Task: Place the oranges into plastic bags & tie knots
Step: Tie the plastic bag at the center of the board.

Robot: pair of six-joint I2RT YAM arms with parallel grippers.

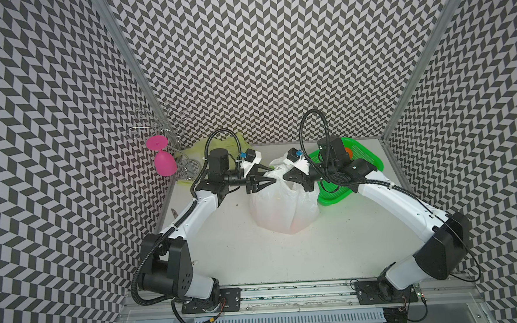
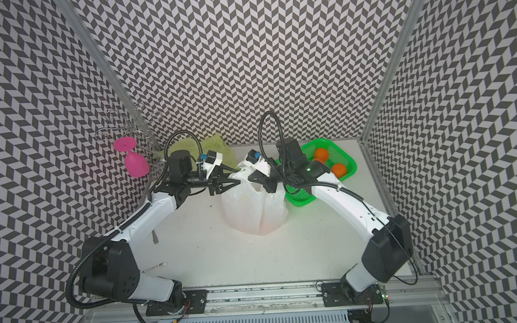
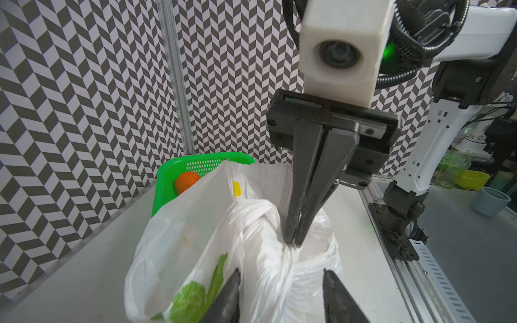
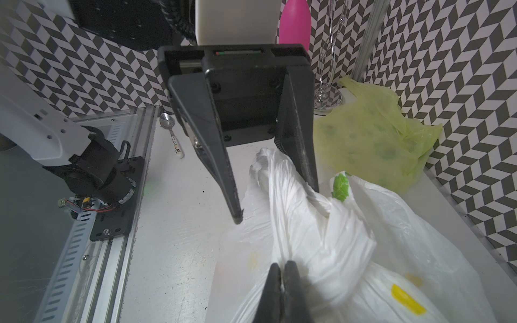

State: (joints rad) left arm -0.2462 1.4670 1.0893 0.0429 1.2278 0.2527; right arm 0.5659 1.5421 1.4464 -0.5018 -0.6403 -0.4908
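Since orange tint shows through the base of the white bag [image 1: 284,209], mid-table in both top views, fruit looks loaded and knotting is the step. The right gripper [image 1: 286,176] clenches its handle bunch [image 4: 305,212], likely to keep it taut. The left gripper [image 1: 271,174] is released, jaws apart astride it. In a top view, at least two oranges [image 2: 321,154] sit in the green basket [image 2: 302,201], far right. Left wrist: one orange. Right wrist: the yellow-green bag [image 4: 372,134] lies flat upper right, probably waiting. Bags: two.

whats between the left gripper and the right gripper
The white bag's bunched handle spans the gap: the right gripper pinches it, the left gripper stands open around it, clearest in the right wrist view.
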